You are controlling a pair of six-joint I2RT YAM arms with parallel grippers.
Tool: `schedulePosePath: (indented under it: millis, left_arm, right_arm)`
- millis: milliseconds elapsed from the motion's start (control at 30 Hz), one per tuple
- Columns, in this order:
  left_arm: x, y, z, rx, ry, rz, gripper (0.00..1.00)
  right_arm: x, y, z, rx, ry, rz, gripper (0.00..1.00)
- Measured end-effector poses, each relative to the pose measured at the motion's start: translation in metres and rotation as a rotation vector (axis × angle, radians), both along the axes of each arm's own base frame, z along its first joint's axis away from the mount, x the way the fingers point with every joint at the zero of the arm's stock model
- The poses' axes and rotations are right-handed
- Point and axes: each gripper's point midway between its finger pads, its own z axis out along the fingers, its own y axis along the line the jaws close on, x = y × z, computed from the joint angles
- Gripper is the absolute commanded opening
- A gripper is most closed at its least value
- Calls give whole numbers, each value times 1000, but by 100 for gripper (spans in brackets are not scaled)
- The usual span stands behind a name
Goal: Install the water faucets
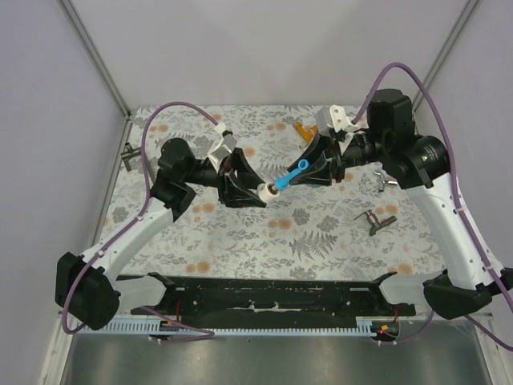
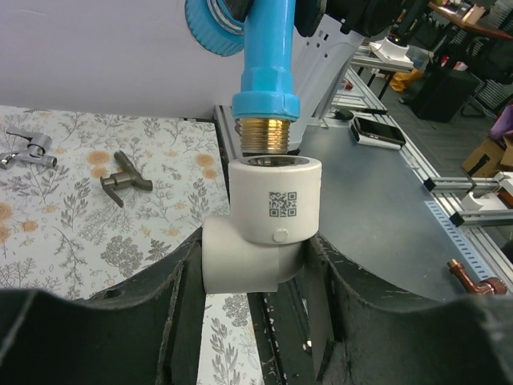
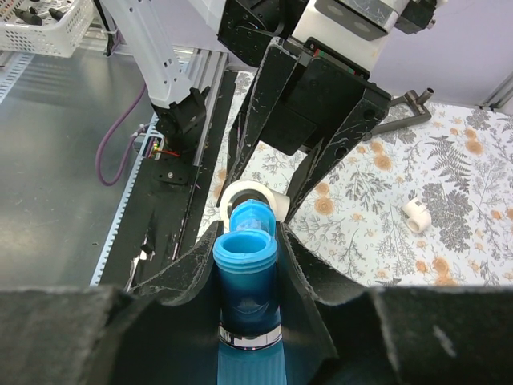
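Observation:
My right gripper (image 1: 311, 171) is shut on the bright blue faucet (image 1: 293, 176), which also shows in the right wrist view (image 3: 246, 273). My left gripper (image 1: 255, 191) is shut on a white elbow fitting (image 2: 260, 233), which also shows from above (image 1: 267, 192). The faucet's brass thread (image 2: 264, 136) sits just outside the mouth of the fitting, above the table's middle. The orange faucet (image 1: 302, 128) lies at the far edge of the table behind the right gripper.
Dark metal pieces lie at the far left edge (image 1: 127, 152), at the right (image 1: 377, 219) and beside the right arm (image 1: 381, 181). Another white fitting (image 3: 415, 213) lies on the floral mat. A black rail (image 1: 272, 295) runs along the near edge.

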Motion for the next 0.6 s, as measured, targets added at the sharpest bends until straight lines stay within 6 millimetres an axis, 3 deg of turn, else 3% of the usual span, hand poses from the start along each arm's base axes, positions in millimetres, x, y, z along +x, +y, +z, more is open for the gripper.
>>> schedulePosePath:
  millis: [600]
  left_arm:
    - [-2, 0, 2, 18, 12, -41, 2]
  right_arm:
    - [-5, 6, -2, -3, 4, 29, 0]
